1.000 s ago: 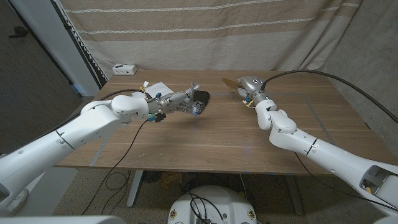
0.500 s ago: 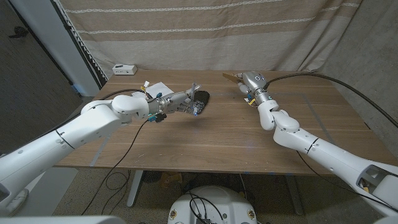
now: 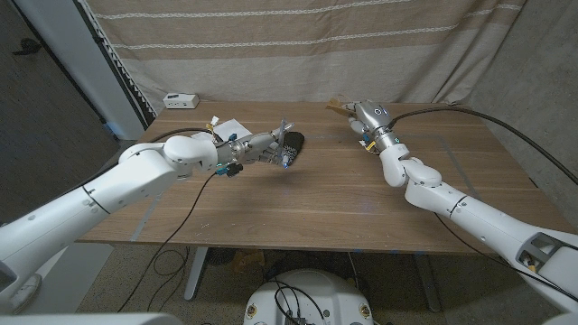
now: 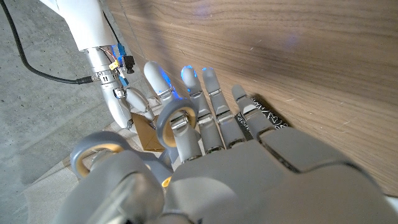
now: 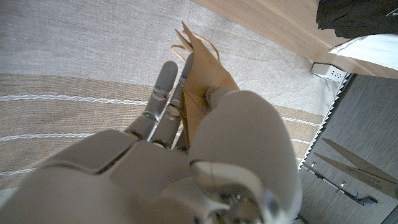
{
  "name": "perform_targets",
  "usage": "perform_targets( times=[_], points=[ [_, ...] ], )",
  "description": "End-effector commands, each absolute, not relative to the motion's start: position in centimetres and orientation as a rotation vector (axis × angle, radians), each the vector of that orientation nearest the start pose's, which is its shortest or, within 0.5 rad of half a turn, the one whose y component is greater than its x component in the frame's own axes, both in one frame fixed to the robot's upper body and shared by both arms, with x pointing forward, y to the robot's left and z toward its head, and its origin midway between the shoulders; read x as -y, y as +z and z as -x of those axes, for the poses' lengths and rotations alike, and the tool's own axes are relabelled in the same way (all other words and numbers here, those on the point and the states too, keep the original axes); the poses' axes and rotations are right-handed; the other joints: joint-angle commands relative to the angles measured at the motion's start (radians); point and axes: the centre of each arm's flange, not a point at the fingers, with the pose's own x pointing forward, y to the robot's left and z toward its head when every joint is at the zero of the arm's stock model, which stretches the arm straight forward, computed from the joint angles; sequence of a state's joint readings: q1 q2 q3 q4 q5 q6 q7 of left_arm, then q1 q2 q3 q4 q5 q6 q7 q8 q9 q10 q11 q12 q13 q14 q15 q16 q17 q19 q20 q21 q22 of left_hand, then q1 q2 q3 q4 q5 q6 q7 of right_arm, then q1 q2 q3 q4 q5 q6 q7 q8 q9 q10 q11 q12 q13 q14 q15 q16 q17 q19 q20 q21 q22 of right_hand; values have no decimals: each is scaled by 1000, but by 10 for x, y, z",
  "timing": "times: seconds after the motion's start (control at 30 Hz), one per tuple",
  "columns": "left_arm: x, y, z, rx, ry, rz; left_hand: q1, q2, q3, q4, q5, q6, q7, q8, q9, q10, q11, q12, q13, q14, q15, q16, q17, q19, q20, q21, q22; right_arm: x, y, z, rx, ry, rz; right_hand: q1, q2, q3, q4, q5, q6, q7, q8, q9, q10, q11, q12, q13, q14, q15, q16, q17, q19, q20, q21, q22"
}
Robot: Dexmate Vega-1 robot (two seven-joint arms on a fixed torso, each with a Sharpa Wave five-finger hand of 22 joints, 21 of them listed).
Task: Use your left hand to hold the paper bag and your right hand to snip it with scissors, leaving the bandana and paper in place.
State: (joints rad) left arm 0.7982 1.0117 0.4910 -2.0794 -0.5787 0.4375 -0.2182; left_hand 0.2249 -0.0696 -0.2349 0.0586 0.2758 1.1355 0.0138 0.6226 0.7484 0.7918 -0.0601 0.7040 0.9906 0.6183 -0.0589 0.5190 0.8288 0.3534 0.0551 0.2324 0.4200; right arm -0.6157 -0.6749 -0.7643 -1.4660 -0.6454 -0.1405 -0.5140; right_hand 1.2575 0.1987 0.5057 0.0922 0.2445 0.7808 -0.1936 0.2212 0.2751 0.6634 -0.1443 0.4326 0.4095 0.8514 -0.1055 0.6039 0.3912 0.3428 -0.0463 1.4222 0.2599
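My left hand (image 3: 264,147) grips grey-handled scissors (image 4: 176,118) well above the table, and their blades (image 5: 348,163) stick out past its fingers. The black bandana (image 3: 293,143) lies right beside that hand, with the white paper (image 3: 228,127) behind it. My right hand (image 3: 368,119) holds the brown paper bag (image 3: 338,110) up near the table's far edge. In the right wrist view the bag (image 5: 202,74) sits pinched between thumb and fingers. From the left wrist view, the right hand (image 4: 118,93) and the bag (image 4: 146,134) show beyond my own fingers.
A small white box (image 3: 181,99) sits at the far left corner of the wooden table (image 3: 298,199). A striped curtain hangs behind the table. A black cable trails from my left arm over the table's left side.
My right hand has carried the paper bag farther back and a little to the right, toward the table's far edge. The left hand and scissors have stayed put.
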Motion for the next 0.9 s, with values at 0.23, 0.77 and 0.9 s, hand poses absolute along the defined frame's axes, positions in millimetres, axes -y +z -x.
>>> perform_targets(
  times=[0.23,0.77,0.9],
  points=[
    [-194,27,-534,243,-659,-682,-72,-85,-108,-103,10,195,191,5,6,7,-3,9,5,-6,-14,7,-1,1,-2,-1,1,226,44,-649,1078,-269,1366,80,32,137,47,-11,65,-15,36,44,-48,-19,17,65,46,-127,39,39,26,-159,48,-4],
    [-181,25,-540,210,-737,-686,-72,-85,-108,-104,14,198,191,4,7,10,1,8,-1,-7,-16,13,-5,2,-4,-1,1,221,61,-653,1237,-195,1494,119,24,166,30,-34,45,-10,19,64,-97,-42,25,123,82,-126,58,46,40,-163,68,-20],
    [-180,26,-540,210,-741,-692,-72,-85,-108,-104,14,195,191,3,7,10,-1,9,1,-8,-15,14,-6,1,-4,-2,0,220,64,-652,1260,-189,1506,122,24,166,29,-37,51,-11,19,66,-102,-43,26,129,80,-126,56,45,36,-161,71,-22]
  ],
)
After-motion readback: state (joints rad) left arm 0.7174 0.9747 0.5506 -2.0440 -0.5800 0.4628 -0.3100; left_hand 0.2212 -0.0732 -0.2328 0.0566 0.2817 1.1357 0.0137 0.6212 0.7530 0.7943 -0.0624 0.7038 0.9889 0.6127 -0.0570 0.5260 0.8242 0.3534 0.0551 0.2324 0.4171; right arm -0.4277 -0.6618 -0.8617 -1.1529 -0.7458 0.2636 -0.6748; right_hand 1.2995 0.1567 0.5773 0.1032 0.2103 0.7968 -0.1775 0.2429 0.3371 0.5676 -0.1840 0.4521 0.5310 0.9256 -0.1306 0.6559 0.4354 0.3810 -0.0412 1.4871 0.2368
